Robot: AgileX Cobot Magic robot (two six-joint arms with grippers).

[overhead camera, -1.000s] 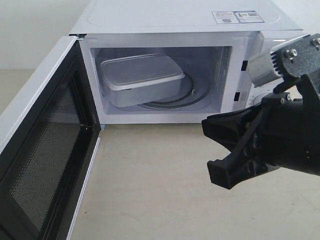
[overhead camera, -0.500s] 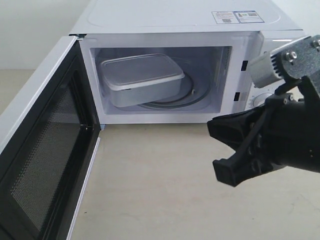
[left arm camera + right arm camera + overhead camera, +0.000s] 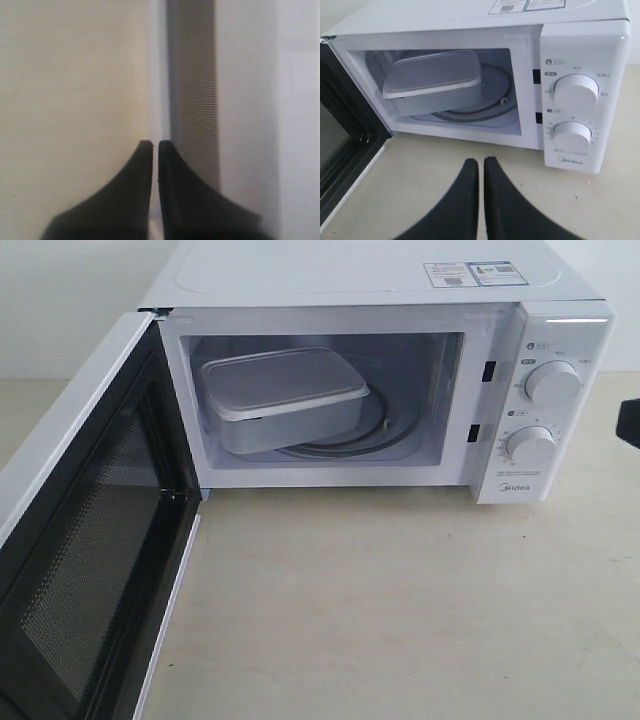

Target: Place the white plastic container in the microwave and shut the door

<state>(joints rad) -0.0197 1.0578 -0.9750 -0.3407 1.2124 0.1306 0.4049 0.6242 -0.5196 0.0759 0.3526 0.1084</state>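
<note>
The white plastic container (image 3: pixel 285 400) sits inside the open microwave (image 3: pixel 380 275), tilted, with one end resting on the glass turntable (image 3: pixel 385 435). The door (image 3: pixel 85 530) stands swung wide open at the left. My right gripper (image 3: pixel 481 161) is shut and empty, hovering over the table in front of the microwave, well back from the container (image 3: pixel 432 82). In the exterior view only a black bit of the right arm (image 3: pixel 630 422) shows at the right edge. My left gripper (image 3: pixel 155 145) is shut with nothing in it, close to a white panel with a dark mesh strip (image 3: pixel 195 100).
Beige tabletop (image 3: pixel 380 600) stretches in front of the microwave. Two round knobs (image 3: pixel 552 382) sit on the control panel at the right. The open door juts out over the left part of the table.
The right gripper has drawn back to the right and left the exterior view almost entirely. Container, microwave and door have not moved.
</note>
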